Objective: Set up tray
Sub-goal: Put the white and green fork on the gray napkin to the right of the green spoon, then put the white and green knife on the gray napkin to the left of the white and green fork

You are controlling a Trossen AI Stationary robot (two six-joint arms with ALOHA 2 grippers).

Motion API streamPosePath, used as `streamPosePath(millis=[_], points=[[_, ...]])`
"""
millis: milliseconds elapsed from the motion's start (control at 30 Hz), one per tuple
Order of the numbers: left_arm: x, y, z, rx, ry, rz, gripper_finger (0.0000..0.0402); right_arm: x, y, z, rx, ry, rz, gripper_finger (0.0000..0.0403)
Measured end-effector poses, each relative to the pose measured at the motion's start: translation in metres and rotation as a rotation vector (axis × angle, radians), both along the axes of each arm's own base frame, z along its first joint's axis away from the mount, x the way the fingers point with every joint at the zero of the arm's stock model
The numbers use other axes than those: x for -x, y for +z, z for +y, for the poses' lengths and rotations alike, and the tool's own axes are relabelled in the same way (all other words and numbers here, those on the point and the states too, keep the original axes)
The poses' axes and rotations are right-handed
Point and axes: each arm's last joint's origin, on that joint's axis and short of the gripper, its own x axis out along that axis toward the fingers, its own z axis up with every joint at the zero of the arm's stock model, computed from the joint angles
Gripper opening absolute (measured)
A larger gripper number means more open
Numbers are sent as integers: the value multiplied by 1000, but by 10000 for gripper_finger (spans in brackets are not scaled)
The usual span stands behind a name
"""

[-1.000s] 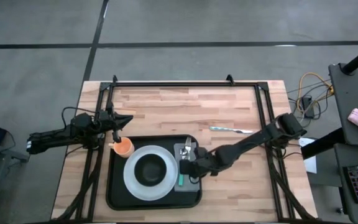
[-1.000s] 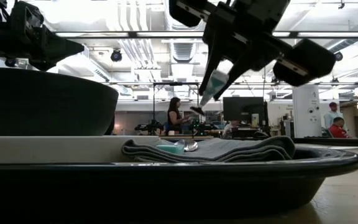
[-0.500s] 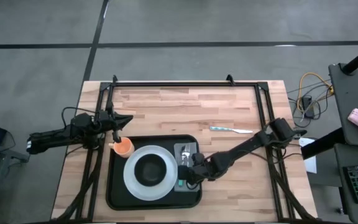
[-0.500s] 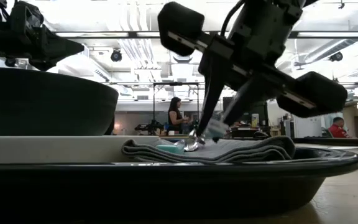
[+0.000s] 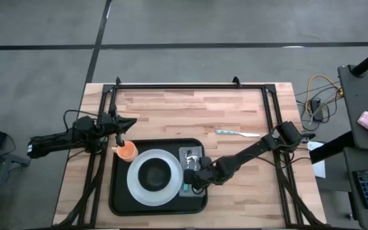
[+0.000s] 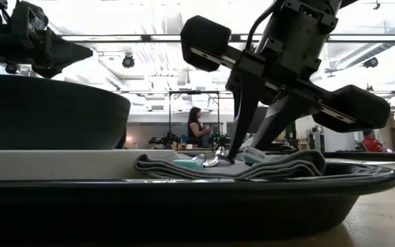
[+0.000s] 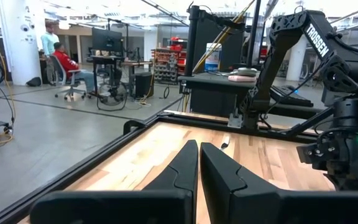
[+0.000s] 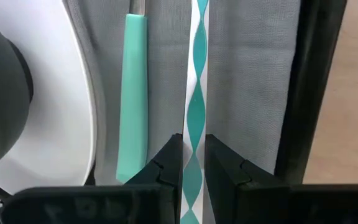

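Right gripper (image 8: 192,167) low over the napkin (image 8: 253,74) at the right of the tray (image 5: 117,204), clenched on a teal-and-white patterned utensil handle (image 8: 197,99); utensil's far end cut off. Left gripper (image 7: 199,163) pinched together, empty, near the cup (image 5: 127,151). Tray on the table's near side.

— What's that up close?
— The black tray (image 6: 184,195), its rim right across the front. A folded grey napkin (image 6: 252,167) lies in it, with a dark bowl (image 6: 46,113) on a white plate (image 6: 53,165) to the left.
— And the arm?
— The right gripper (image 6: 249,152) is down on the napkin, fingers (image 6: 241,130) straddling a teal-and-white handle (image 6: 252,156). A person (image 6: 197,130) stands far behind.
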Motion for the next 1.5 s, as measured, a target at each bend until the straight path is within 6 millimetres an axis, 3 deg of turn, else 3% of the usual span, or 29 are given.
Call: streamPosePath(millis=[300,533,800,967,1133,1233,1333,1500], points=[[0,0,0,0,0,0,0,0,0,0,-7,-13,-1,48],[0,0,0,0,0,0,0,-3,5,1,-20,-19,-16,119],[0,0,0,0,0,0,0,-9,38,-5,36,34,-119,197],[0,0,0,0,0,0,0,0,62,-27,136,178,-99,199],[0,0,0,0,1,-2,0,21,82,-51,173,205,33,185],[0,0,0,0,1,-2,0,41,89,-70,210,120,191,175],[0,0,0,0,0,-3,0,56,94,-89,260,-99,313,166],[0,0,0,0,1,-3,0,63,96,-116,339,-417,351,154]])
